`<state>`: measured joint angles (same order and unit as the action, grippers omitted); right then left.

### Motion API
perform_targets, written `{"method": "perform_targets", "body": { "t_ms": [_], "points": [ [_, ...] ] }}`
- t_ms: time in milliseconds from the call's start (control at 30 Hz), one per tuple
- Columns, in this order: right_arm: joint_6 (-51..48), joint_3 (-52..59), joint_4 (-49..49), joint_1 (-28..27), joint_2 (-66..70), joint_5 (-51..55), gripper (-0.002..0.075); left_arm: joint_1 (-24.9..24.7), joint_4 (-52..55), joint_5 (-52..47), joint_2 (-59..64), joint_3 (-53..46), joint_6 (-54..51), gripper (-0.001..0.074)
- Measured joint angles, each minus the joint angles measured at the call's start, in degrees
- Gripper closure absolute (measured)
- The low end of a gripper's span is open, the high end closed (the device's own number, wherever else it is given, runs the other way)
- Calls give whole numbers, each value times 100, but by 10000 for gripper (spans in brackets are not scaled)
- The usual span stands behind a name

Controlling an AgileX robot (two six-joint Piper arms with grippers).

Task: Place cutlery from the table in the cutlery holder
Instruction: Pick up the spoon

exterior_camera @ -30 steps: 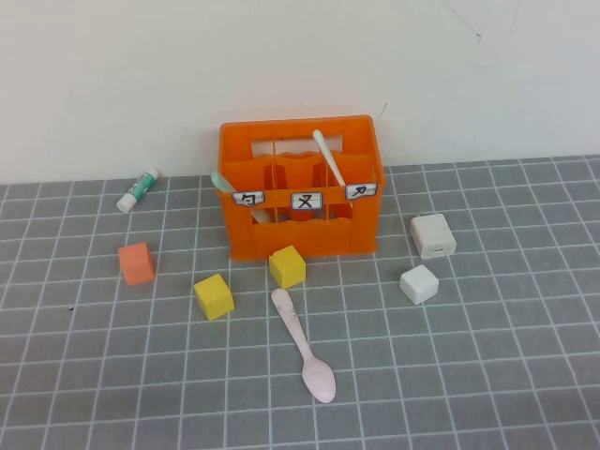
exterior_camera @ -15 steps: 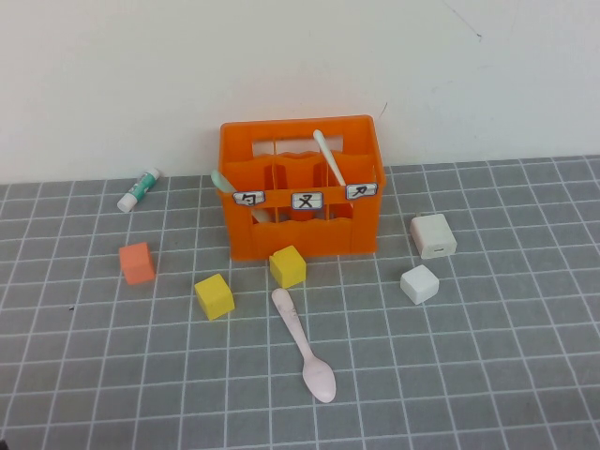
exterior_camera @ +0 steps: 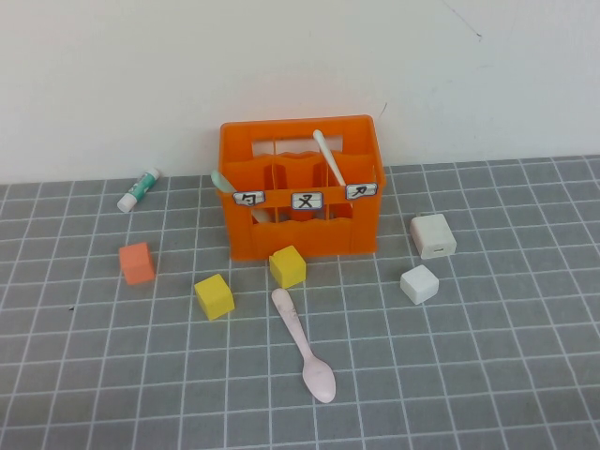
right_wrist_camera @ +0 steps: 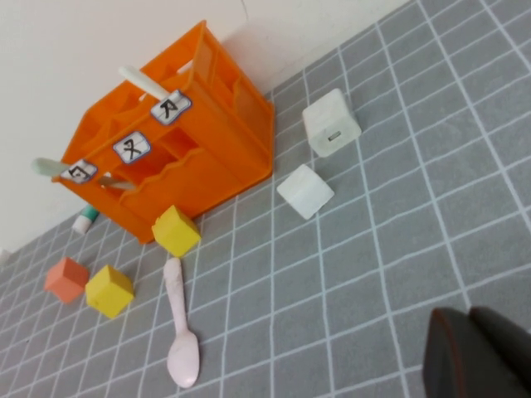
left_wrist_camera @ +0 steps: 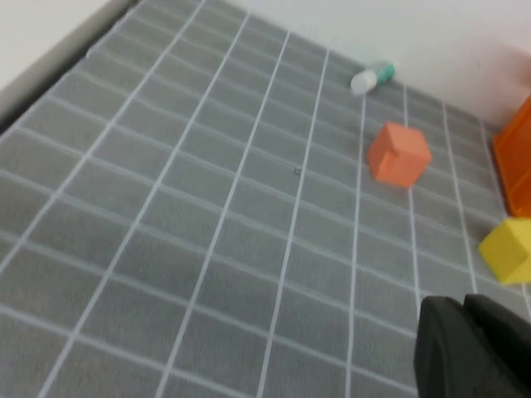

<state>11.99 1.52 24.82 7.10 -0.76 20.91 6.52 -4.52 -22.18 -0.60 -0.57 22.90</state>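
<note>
The pink spoon (exterior_camera: 302,343), judged light and slippery, was best pinched mid-handle; left gripper (left_wrist_camera: 477,348) and right gripper (right_wrist_camera: 481,352) were parked near, both shut and empty.

Grey tiles with white grid lines are shown on the table (exterior_camera: 487,375). A bright orange cutlery holder (exterior_camera: 300,239) with white labels is seen, plus a pale pink spoon (exterior_camera: 303,343), yellow cubes (exterior_camera: 214,296), and black grippers: left gripper (left_wrist_camera: 473,352), right gripper (right_wrist_camera: 481,352).
</note>
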Motion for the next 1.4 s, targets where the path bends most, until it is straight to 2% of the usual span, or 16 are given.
{"method": "perform_targets", "body": {
  "t_ms": [233, 400, 533, 833, 1033, 1167, 1300, 1400],
  "points": [
    [-411, 10, 364, 0, 0, 10, 729, 12, 10, 206, -5, -45, -8, 736],
    [-1912, -223, 1290, 0, 0, 375, 729, 12, 10, 206, -5, -45, -8, 736],
    [-2610, -1032, 1315, 3, 165, 1112, 729, 12, 22, 206, -5, -45, -8, 736],
    [-3662, -3436, 82, 3, 2672, 3619, 729, 12, 22, 208, -5, -45, -8, 736],
    [-4004, -4640, -368, 74, 4660, 4492, 729, 12, 22, 218, -5, -45, -8, 736],
    [-3957, -5271, -598, 563, 5835, 4610, 729, 12, 22, 218, -5, -45, -8, 736],
    [-3293, -5994, -1515, 1679, 6982, 4610, 729, 12, 22, 218, -5, -45, 2, 736],
    [-2989, -6503, -1895, 2179, 7688, 4581, 729, 12, 22, 218, -5, -45, -8, 736]
  ]
}}
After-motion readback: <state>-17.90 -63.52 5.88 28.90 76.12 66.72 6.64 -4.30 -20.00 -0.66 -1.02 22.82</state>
